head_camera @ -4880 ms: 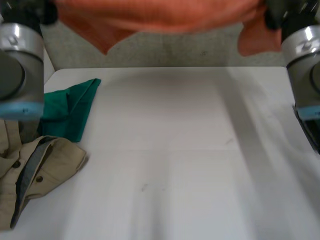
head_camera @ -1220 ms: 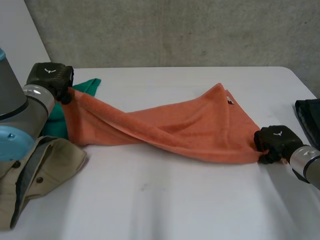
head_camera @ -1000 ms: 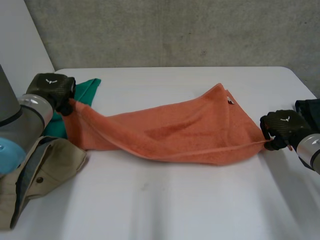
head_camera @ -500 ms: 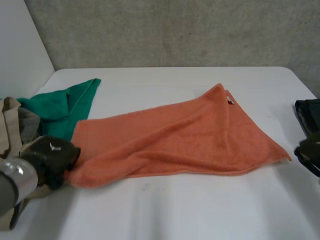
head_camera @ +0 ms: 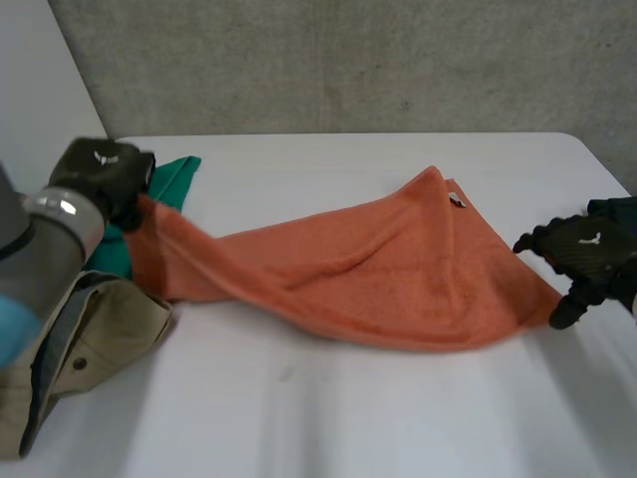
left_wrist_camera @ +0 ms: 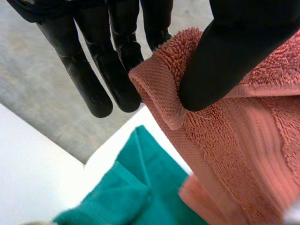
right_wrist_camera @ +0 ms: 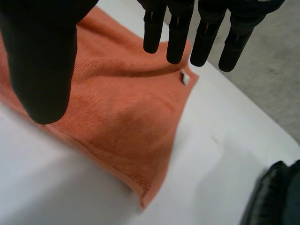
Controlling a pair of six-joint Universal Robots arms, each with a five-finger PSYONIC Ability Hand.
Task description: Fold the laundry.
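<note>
An orange towel [head_camera: 378,269] lies stretched across the white table [head_camera: 328,408], with a small label at its far corner. My left hand [head_camera: 100,174] holds the towel's left corner lifted off the table at the far left. In the left wrist view the thumb [left_wrist_camera: 234,51] pinches that corner of the towel [left_wrist_camera: 225,126] against the fingers. My right hand [head_camera: 582,249] hovers open just beyond the towel's right corner. Its fingers [right_wrist_camera: 173,33] are straight and apart from the thumb, above the towel [right_wrist_camera: 122,108], whose near corner rests flat on the table.
A green cloth [head_camera: 171,177] lies under and behind my left hand, seen also below the held corner [left_wrist_camera: 131,187]. A beige garment [head_camera: 90,329] is heaped at the front left. A dark cloth [head_camera: 612,211] lies at the right edge, beside my right hand [right_wrist_camera: 276,197].
My right hand has let go of the towel's right corner and opened. My left hand has carried its corner from the front left back up to the far left.
</note>
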